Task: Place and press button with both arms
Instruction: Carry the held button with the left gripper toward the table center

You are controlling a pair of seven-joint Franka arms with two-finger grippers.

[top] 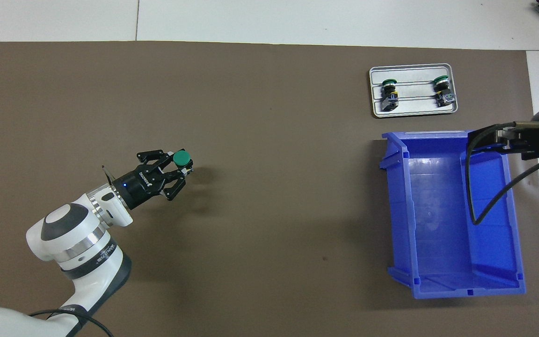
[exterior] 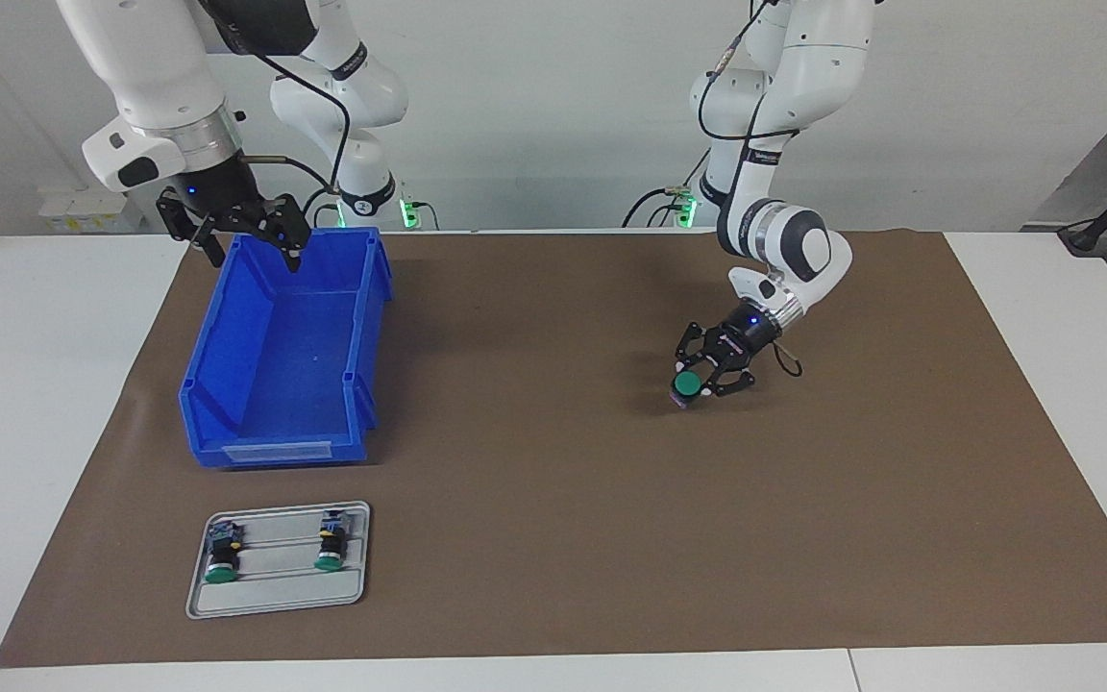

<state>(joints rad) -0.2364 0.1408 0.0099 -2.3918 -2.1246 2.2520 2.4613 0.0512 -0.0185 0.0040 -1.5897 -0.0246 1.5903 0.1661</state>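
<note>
One button (exterior: 687, 385) sits pinched in the left gripper (exterior: 698, 383), whose fingers are partly closed on its black body, the green cap turned up and outward, away from the robots. The gripper hangs low over the brown mat (exterior: 553, 538), toward the left arm's end of the desk (exterior: 54, 384) and well in from every edge; the button's lower end is held several centimetres above the mat. Its long axis runs roughly from the fingers outward and down, tilted rather than upright.

The right gripper (exterior: 251, 245) waits with its fingers spread wide and empty above the robot-side rim of the blue bin (exterior: 275, 384), toward the right arm's end of the desk. So the button lies well apart from it, across the middle of the mat, and the pressing arm would have to travel along the desk's length to reach the cap.

Two more buttons (exterior: 220, 555) lie on the grey tray (exterior: 275, 601), just farther from the robots than the bin, near the desk's outer edge.
</note>
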